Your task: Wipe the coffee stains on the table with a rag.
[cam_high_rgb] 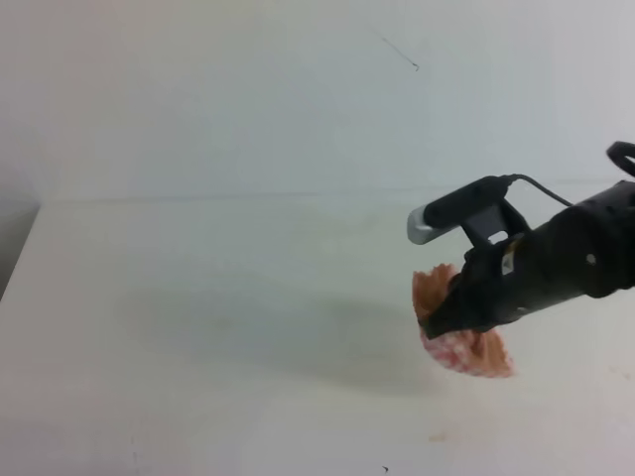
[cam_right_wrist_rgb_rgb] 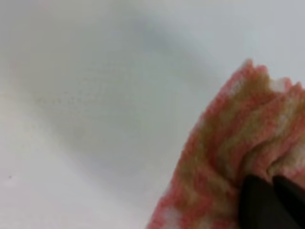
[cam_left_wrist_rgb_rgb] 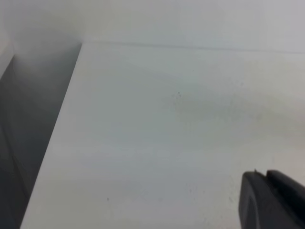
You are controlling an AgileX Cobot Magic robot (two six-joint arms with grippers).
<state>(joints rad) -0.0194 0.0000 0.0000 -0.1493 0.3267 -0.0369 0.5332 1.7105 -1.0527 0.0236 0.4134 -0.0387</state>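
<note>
The bunched red-and-white checked cloth rag (cam_high_rgb: pixel 466 349), blotched tan-brown, hangs crumpled at the right of the plain white matte bench (cam_high_rgb: pixel 198 297). A faint orange-brown smear (cam_high_rgb: pixel 439 434) lies nearby.

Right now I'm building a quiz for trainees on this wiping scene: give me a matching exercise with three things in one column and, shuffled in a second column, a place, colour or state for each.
Things:
1. red-and-white checked cloth rag
2. black right gripper
3. plain white flat table

Descriptions:
A. bare matte surface with a straight far edge
B. shut, reaching in from the right of the high view
C. bunched up, with tan-brown patches, pinched between dark fingers

Pairs: 1-C, 2-B, 3-A
</note>
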